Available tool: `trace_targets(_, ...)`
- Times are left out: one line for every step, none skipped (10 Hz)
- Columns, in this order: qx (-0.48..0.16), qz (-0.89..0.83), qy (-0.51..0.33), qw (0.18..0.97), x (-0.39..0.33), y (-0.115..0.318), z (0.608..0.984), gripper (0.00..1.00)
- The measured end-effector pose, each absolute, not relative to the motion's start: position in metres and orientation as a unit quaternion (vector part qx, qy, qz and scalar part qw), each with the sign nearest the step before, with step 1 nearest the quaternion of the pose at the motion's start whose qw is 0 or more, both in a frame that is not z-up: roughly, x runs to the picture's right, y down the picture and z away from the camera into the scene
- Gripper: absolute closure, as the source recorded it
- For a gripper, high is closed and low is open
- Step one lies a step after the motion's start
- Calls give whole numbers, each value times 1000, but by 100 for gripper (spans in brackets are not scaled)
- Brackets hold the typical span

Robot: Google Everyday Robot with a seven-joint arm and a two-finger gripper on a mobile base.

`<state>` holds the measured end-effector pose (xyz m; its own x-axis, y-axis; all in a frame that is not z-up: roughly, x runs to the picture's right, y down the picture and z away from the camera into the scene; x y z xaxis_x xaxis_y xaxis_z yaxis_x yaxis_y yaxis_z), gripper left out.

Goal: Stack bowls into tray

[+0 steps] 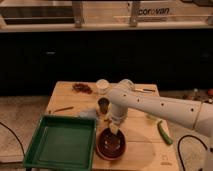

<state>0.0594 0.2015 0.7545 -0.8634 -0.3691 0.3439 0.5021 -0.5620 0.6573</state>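
The dark reddish-brown bowls [111,145] sit nested on the wooden table [135,131], just right of the tray's front right corner. The large green tray [61,141] lies at the table's front left and holds nothing. My gripper [114,131] hangs from the white arm [160,106] straight down over the far rim of the bowls, at or just inside them.
A small dark cup [103,105] stands behind the bowls, a white cup [102,86] further back. A red-brown snack bag [81,88] lies at the back left, a green cucumber-like item [164,132] at the right, a thin stick [63,108] at the left.
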Motion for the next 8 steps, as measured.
trace_targets(-85,-880,-395,249,59,202,754,20)
trace_targets(-88,-882,-391,250,58,202,753,20)
trace_targets(-92,-883,-383,256,58,202,752,20)
trace_targets(-100,-883,-371,271,61,202,751,20)
trace_targets(-105,-881,-362,286,64,202,750,20)
trace_targets(-113,-876,-351,311,68,202,750,20)
trace_targets(-118,-870,-341,335,74,203,749,20)
trace_targets(-121,-864,-333,357,77,203,750,20)
